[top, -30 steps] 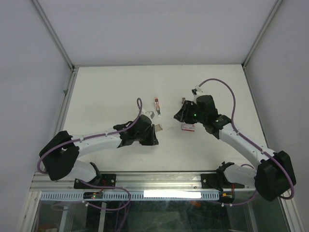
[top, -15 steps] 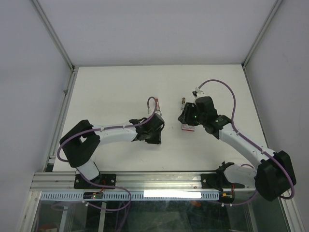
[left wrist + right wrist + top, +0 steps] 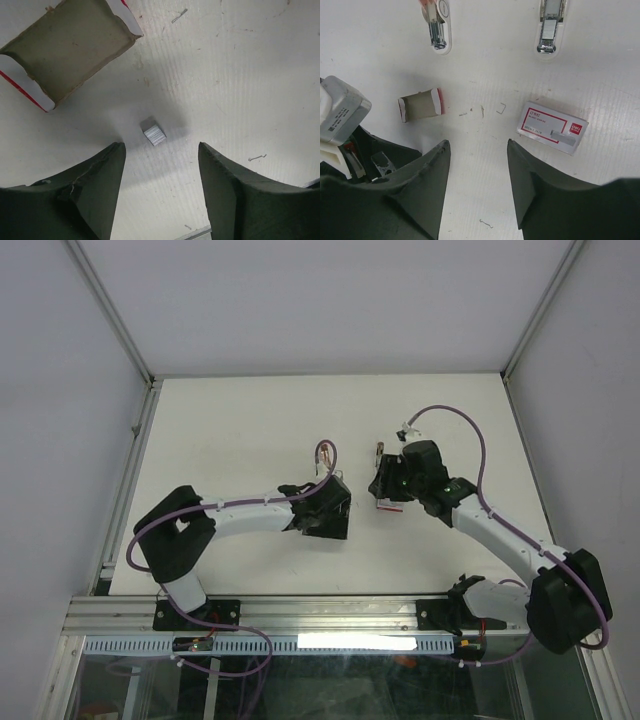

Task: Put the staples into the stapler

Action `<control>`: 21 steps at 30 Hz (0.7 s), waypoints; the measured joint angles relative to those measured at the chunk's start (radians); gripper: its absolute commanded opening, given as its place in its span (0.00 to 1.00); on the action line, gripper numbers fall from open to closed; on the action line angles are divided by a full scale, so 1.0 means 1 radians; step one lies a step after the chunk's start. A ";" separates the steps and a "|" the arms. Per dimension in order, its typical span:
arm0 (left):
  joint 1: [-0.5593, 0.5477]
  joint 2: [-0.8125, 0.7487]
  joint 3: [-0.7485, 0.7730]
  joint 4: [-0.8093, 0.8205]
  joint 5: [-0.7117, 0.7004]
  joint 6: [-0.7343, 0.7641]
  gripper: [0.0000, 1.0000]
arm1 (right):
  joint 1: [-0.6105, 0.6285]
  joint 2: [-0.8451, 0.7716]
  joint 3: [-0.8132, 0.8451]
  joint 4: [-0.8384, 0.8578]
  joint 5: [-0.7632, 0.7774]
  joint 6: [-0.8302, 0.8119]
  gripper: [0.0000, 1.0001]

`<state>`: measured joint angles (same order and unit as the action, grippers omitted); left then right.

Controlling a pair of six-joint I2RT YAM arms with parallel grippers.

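— What did we find around us?
— A scuffed white table (image 3: pixel 230 430) inside plain white walls (image 3: pixel 330 300), littered with loose staple bits (image 3: pixel 501 107).
— Where were the staples?
— We saw the staples box (image 3: pixel 551 128) lying flat just beyond the right gripper (image 3: pixel 479 147), whose fingers were apart and empty. A silver staple strip (image 3: pixel 153 132) lay just before the left gripper (image 3: pixel 161 150), also spread and empty, near an open cardboard tray (image 3: pixel 65 47). A white-and-metal stapler (image 3: pixel 550 25) lay beyond the box.

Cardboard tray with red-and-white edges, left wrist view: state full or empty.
Empty: the cardboard tray with red-and-white edges shows only its bare brown floor.
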<state>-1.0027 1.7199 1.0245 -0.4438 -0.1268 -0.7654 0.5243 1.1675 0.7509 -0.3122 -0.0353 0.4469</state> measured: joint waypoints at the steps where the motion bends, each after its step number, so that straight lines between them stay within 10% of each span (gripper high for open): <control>1: 0.000 -0.004 0.000 0.000 -0.005 0.002 0.71 | 0.001 0.003 0.000 0.000 0.000 0.000 0.53; 9: 0.079 -0.220 -0.007 -0.019 0.003 0.103 0.91 | 0.069 0.107 0.087 -0.082 0.014 -0.005 0.59; 21: 0.817 -0.457 -0.013 0.000 0.253 0.367 0.99 | 0.365 0.366 0.258 -0.224 0.126 0.081 0.45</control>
<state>-0.1856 1.2633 1.0115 -0.4438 0.1257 -0.3988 0.8894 1.5333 1.0092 -0.5365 0.0910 0.5282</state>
